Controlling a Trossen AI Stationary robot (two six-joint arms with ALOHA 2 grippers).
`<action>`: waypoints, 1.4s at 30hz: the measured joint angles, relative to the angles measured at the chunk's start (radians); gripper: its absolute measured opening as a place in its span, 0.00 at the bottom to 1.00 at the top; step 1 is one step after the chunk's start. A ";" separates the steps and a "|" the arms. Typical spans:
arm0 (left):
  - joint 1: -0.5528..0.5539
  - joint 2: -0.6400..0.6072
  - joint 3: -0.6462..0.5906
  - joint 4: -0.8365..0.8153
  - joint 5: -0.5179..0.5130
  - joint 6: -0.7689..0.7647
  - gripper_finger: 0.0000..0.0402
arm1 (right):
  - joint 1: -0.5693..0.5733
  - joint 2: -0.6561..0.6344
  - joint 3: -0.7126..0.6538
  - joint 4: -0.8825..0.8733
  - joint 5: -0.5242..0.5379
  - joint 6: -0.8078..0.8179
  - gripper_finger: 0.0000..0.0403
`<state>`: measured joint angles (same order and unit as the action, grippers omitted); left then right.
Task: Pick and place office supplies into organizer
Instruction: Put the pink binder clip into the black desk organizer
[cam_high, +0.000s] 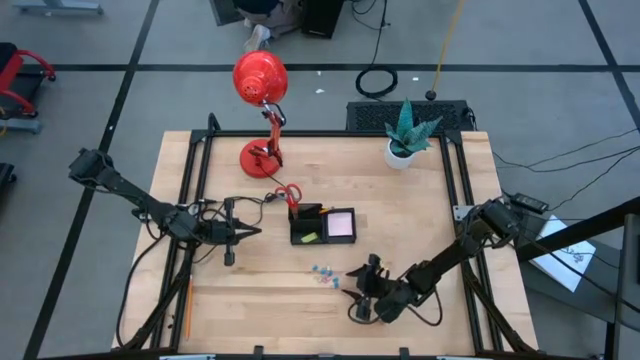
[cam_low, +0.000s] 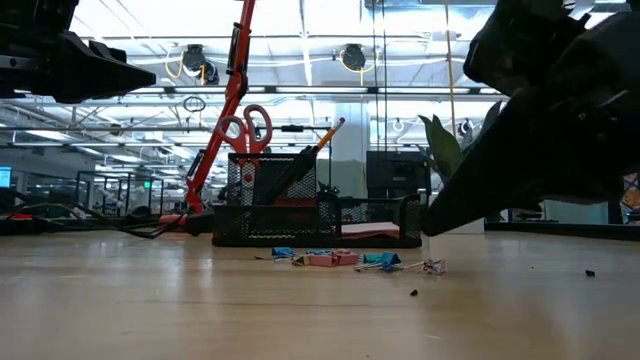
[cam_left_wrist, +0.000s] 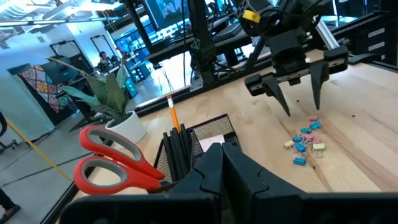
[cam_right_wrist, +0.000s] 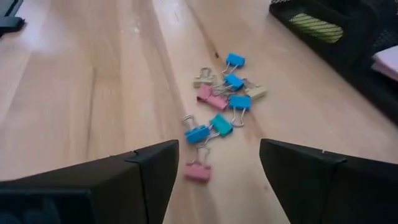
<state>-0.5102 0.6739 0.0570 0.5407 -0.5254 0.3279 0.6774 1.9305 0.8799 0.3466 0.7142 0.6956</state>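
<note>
A: Right gripper (cam_left_wrist: 297, 84) pose?

B: Tilted well over, fingers slanting down just above the table, jaws spread with nothing between them, beside the pile of binder clips (cam_right_wrist: 221, 109), which is lying loose on the wood in front of the organizer (cam_high: 322, 226).

A: Left?

B: Left gripper (cam_high: 243, 233) is hovering level beside the organizer, pointing at it, fingers pinched together, empty. Scissors (cam_left_wrist: 112, 162) and pencil (cam_left_wrist: 173, 116) are standing in the organizer.
</note>
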 joint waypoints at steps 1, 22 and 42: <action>0.000 0.000 0.000 0.000 0.000 0.000 0.04 | 0.003 0.000 0.000 0.001 -0.002 0.004 0.54; 0.000 0.000 0.000 -0.016 0.000 -0.035 0.04 | 0.022 0.120 0.056 0.020 0.023 0.014 0.53; 0.000 0.000 0.000 -0.040 0.000 -0.045 0.04 | 0.025 0.124 0.057 -0.078 0.011 0.086 0.41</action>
<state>-0.5102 0.6739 0.0570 0.5011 -0.5255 0.2825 0.7029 2.0544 0.9367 0.2687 0.7250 0.7811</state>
